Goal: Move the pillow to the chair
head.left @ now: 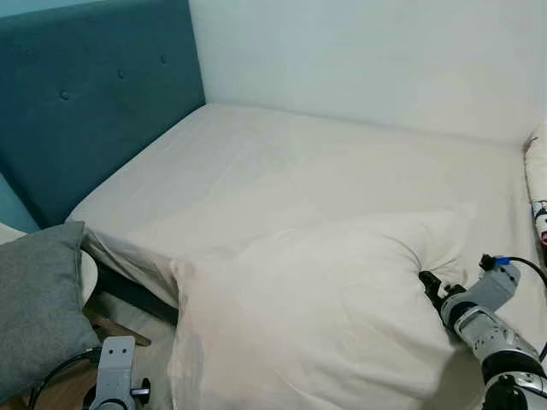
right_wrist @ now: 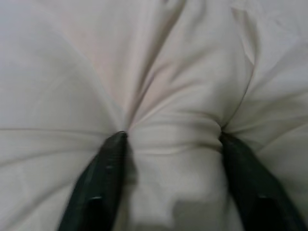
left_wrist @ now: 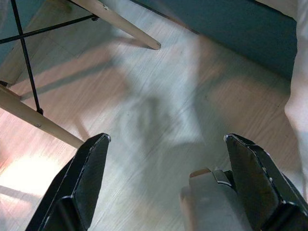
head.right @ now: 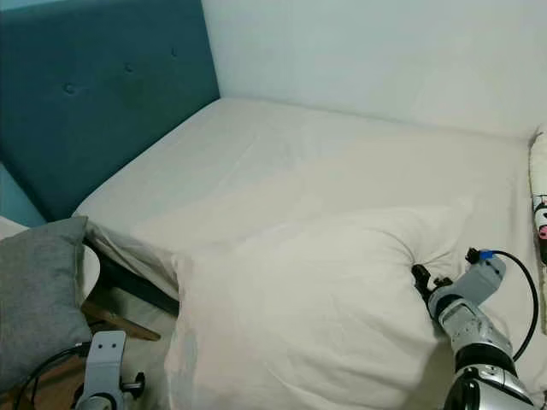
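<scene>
right wrist view gives us the right tool point(right_wrist: 171, 139) pinching a bunched fold of the pillow point(right_wrist: 159, 72) between its two black fingers point(right_wrist: 103, 178), the cloth creased and gathered where they bite in. from the head we see that white pillow point(head.left: 316, 316) lying at the near edge of the bed point(head.left: 299, 162), partly hanging over that edge toward the floor, with the right tool point(head.left: 426, 282) dug into the pillow's right side. beyond the pillow, the teal headboard point(head.left: 85, 102) stands at the bed's left end. left of the pillow, off the bed, a grey cushion point(head.left: 38, 299) rests on the chair point(head.left: 89, 275). the left tool point(left_wrist: 166, 159) hangs below the bed's edge over the wooden floor point(left_wrist: 144, 120), its fingers spread wide and holding nothing, near the chair legs point(left_wrist: 120, 24).
</scene>
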`<state>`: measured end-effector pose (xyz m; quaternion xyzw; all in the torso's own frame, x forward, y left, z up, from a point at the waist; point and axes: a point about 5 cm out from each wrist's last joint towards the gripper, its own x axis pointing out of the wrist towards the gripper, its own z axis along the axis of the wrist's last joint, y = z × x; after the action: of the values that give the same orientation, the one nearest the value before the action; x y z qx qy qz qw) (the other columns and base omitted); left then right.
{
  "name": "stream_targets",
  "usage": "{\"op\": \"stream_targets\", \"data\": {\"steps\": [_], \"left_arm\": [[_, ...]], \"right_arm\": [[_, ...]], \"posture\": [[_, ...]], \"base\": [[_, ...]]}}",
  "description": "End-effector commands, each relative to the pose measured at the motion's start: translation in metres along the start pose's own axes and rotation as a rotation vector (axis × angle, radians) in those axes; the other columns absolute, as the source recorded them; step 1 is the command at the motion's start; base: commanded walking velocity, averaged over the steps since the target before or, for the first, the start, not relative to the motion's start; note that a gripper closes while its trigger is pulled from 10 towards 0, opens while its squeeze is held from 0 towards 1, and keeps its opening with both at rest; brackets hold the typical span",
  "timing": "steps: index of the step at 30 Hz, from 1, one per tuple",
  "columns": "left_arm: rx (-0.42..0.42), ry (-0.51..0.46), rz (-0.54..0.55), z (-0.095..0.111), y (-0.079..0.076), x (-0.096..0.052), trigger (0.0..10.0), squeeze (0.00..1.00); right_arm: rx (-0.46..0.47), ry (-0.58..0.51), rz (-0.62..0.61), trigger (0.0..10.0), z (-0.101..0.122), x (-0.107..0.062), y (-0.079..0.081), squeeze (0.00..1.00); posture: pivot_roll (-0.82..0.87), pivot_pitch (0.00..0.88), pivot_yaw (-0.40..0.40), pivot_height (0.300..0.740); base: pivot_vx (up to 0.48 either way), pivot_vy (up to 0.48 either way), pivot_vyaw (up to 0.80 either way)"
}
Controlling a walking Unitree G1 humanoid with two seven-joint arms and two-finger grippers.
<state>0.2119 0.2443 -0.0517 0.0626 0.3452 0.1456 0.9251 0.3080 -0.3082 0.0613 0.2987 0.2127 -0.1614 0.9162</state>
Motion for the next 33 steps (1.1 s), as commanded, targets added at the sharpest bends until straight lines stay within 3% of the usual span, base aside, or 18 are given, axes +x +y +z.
{"op": "stream_targets", "data": {"steps": [1,22,23,24,25,26,27,29,30,33], "left_arm": [[0.008,0.011,0.006,-0.004,0.003,-0.001,10.0,0.0],[0.013,-0.002,0.006,-0.001,0.004,0.0,10.0,0.0],[0.009,-0.006,0.008,0.0,0.004,0.0,10.0,0.0],[-0.005,-0.019,0.014,0.005,0.005,0.002,10.0,0.0],[-0.005,-0.019,0.014,0.005,0.005,0.002,10.0,0.0],[-0.014,-0.028,0.018,0.009,0.005,0.003,10.0,0.0],[-0.014,-0.028,0.018,0.009,0.005,0.003,10.0,0.0],[-0.028,-0.047,0.024,0.016,0.006,0.005,10.0,0.0],[-0.028,-0.047,0.024,0.016,0.006,0.005,10.0,0.0],[-0.048,-0.078,0.026,0.028,0.005,0.007,10.0,0.0]], "right_arm": [[-0.008,0.184,-0.016,0.0,-0.041,0.001,0.0,0.0],[-0.009,0.16,0.095,0.0,-0.035,0.005,0.024,0.0],[-0.004,0.139,0.118,0.0,-0.032,0.007,0.031,0.0],[0.009,0.074,0.196,0.0,-0.022,0.01,0.053,0.0],[0.009,0.074,0.196,0.0,-0.022,0.01,0.053,0.0],[0.015,0.021,0.268,0.0,-0.013,0.01,0.068,0.0],[0.015,0.021,0.268,0.0,-0.013,0.01,0.068,0.0],[0.023,-0.099,0.456,0.0,0.007,0.006,0.1,0.0],[0.023,-0.099,0.456,0.0,0.007,0.006,0.1,0.0],[0.069,-0.229,0.645,0.0,0.036,-0.006,0.139,0.0]], "posture": [[-0.24,0.045,0.058,0.532],[-0.24,0.045,0.059,0.532],[-0.24,0.044,0.059,0.532],[-0.24,0.041,0.058,0.532],[-0.24,0.041,0.058,0.532],[-0.24,0.041,0.058,0.532],[-0.24,0.041,0.058,0.532],[-0.23,0.036,0.055,0.536],[-0.23,0.036,0.055,0.536],[-0.23,0.028,0.051,0.551]], "base": [[0.0,0.0,0.0],[0.0,0.0,0.0],[0.0,0.0,0.0],[0.0,0.0,0.0],[0.0,0.0,0.0],[0.0,0.0,0.0],[0.0,0.0,0.0],[0.0,0.0,0.0],[0.0,0.0,0.0],[0.0,0.0,0.0]]}}
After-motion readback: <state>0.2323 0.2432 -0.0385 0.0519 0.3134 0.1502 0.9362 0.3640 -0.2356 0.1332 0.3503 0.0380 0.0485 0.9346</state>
